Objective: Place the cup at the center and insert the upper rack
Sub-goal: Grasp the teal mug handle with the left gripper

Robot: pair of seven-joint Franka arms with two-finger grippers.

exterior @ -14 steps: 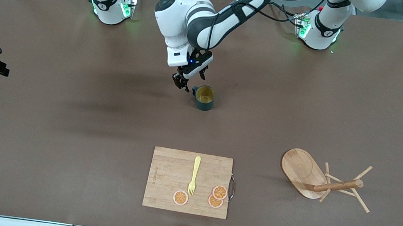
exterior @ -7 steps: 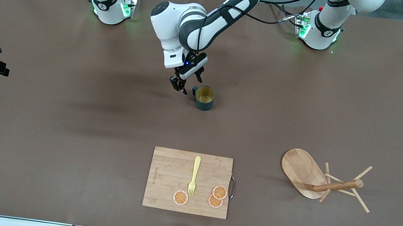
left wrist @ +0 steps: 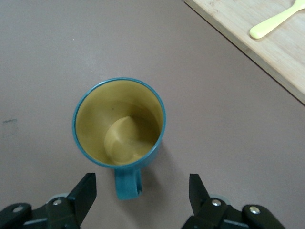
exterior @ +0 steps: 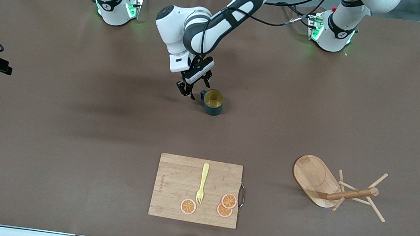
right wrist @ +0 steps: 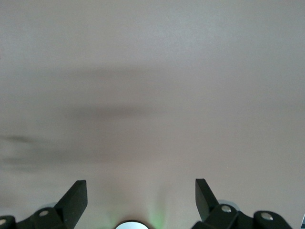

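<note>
In the front view, the cup [exterior: 213, 101] stood upright on the brown table [exterior: 49, 133] near its middle, its small handle turned toward the right arm's end. The left gripper [exterior: 194, 88] hung just beside that handle, its jaws spread and holding nothing, the left arm reaching in from its base. The rack [exterior: 332, 187] stood upright toward the left arm's end, nearer the front camera than the cup and well apart from it, its oval base flat on the table and its pegs splayed around the post's tip. A cutting board [exterior: 177, 182] lay nearer the camera than the cup, carrying a yellow fork [exterior: 202, 183] and three orange slices [exterior: 228, 201]. Nothing stood between the cup and the rack. In the left wrist view, the cup [left wrist: 119, 124] showed its yellow inside, with the handle pointing toward the camera between the two dark fingers [left wrist: 83, 193], which stood wide on either side without touching it; a corner of the board [left wrist: 267, 52] and the fork's handle [left wrist: 276, 21] showed near the edge. In the right wrist view, the right gripper [right wrist: 141, 195] waited over bare table, its fingers [right wrist: 76, 195] spread apart and empty
</note>
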